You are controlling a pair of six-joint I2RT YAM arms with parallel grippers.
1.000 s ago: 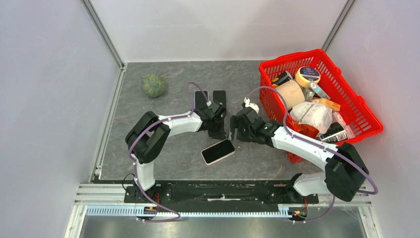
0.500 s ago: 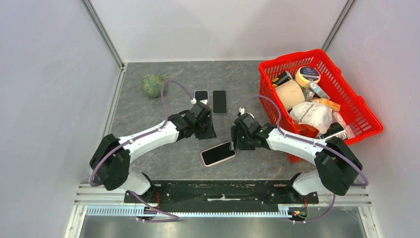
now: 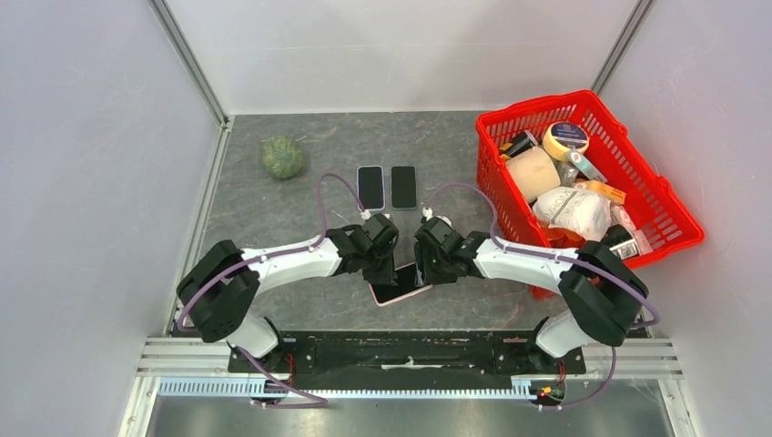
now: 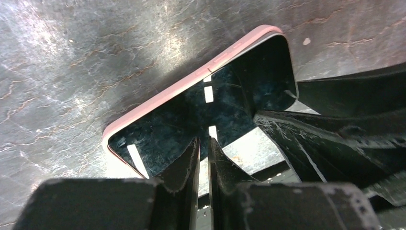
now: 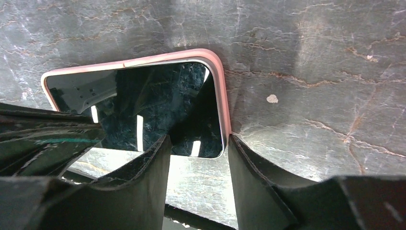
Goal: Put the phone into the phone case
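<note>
The left fingers [image 4: 204,143] are drawn together with only a slit between them and grip nothing. Their tips sit on the glass of the phone [image 4: 191,108], near the middle of the screen. I take this as a hold-down: it would pin the phone to the bench [image 4: 72,62] so it does not skate away when it is worked from the other side (whether the tips truly press or hover just above the glass, the wrist view does not settle).

The phone lies flat and screen-up directly beneath both sets of fingers, with its pink rim showing along the visible edges. By my reading it is already partly in its case, the pink rim. Beyond the fingers and well apart from the phone, a white-rimmed slab [image 3: 370,187] and a plain dark slab [image 3: 403,187] lie side by side. Neither is the case.

The right fingers [image 5: 198,143] are spread apart and straddle one edge of the phone near a corner, with one finger over the screen and the other outside the pink rim, above the bench. This stance looks meant to nip or hook that edge and tip it up, since a thin slab lying flat offers little to pinch from above. The outer finger could slip off the rounded rim.

Right of the right fingers stands a red basket [image 3: 537,106] of sundries, which seems to have no part in this.
</note>
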